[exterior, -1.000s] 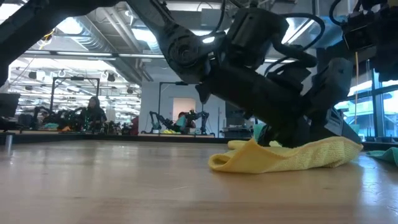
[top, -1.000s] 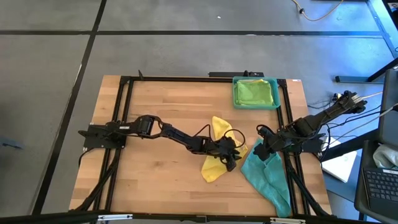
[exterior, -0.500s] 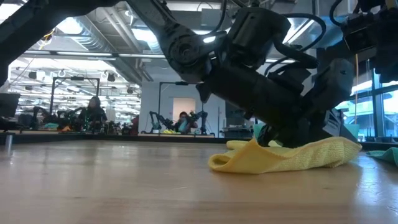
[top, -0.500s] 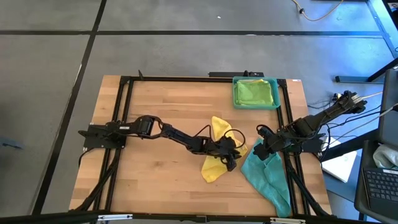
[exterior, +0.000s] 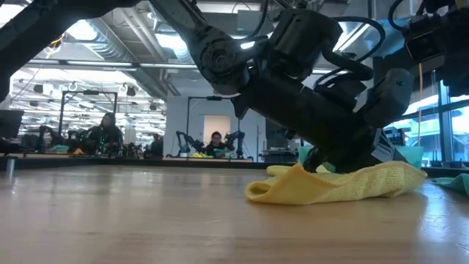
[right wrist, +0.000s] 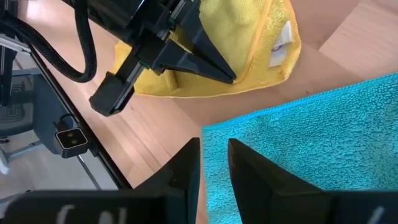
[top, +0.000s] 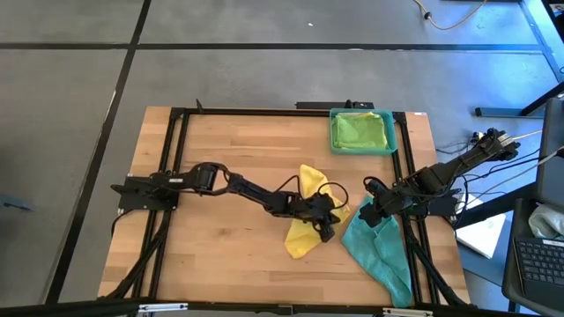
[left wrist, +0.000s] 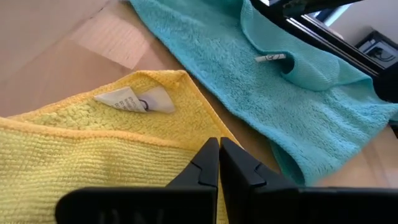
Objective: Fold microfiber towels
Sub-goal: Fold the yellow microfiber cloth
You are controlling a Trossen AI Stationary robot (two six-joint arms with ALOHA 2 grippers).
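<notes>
Two grippers work mid-table: the left gripper (left wrist: 218,163) clamps the yellow towel's (top: 305,211) right edge — its jaws pressed together — beside the teal towel (top: 381,250), over which the right gripper (right wrist: 214,163) hovers, jaws slightly apart. A clean fold probably needs that pinch lifted slowly, edge kept taut.

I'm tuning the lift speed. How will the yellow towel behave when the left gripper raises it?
Probably floppy: the yellow towel already lies in soft folds. It looks light and thin, so it should drape below the left gripper, shut on its edge. Its woven nap looks grippy, so a slip seems unlikely.
</notes>
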